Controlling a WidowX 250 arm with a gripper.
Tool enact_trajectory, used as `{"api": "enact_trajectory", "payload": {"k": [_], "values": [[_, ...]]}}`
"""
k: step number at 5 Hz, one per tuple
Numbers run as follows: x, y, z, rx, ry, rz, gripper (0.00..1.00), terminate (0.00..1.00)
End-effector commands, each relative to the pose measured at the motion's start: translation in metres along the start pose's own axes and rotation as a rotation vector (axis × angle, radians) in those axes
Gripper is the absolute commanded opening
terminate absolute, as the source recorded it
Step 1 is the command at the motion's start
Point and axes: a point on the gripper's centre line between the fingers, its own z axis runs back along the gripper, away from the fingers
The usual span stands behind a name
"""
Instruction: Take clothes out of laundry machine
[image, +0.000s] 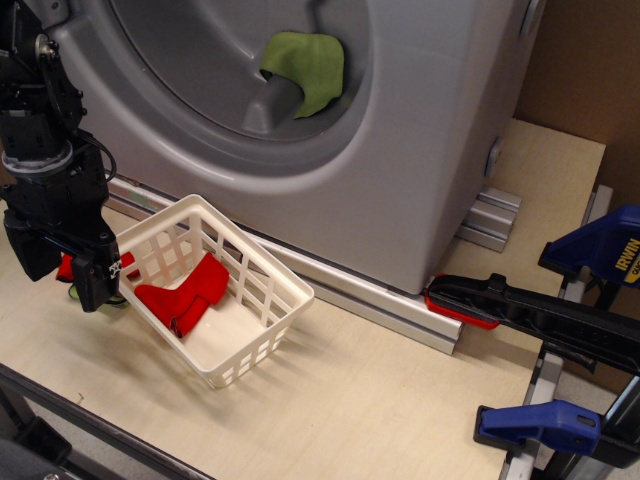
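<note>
Although a red cloth already lay in the white basket below the laundry machine, the task itself looked barely begun. The olive-green clothes sat inside the drum opening, draped over a ridge near its right rim, untouched by anything. The gripper hung well to the lower left of the machine, just beside the basket's left corner and close to the tabletop. Its jaws were released; something red showed right by them. By my judgement, everything remained: reaching up into the drum, seizing the green piece and drawing it out of the machine.
</note>
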Motion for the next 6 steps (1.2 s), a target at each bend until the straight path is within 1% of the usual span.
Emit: {"api": "enact_trajectory", "payload": {"k": [1,2,3,4,5,6], "values": [[0.000,0.000,0.000,0.000,0.000,0.000,1.00,0.00],[0.021,0.002,0.010,0.041,-0.081,0.034,1.00,0.00],[0.041,0.000,0.031,0.060,-0.135,0.040,1.00,0.00],[0.058,0.000,0.051,0.117,-0.201,0.032,1.00,0.00],[0.084,0.001,0.079,0.194,-0.336,0.005,1.00,0.00],[0.109,0.000,0.102,0.216,-0.459,-0.034,1.00,0.00]]}}
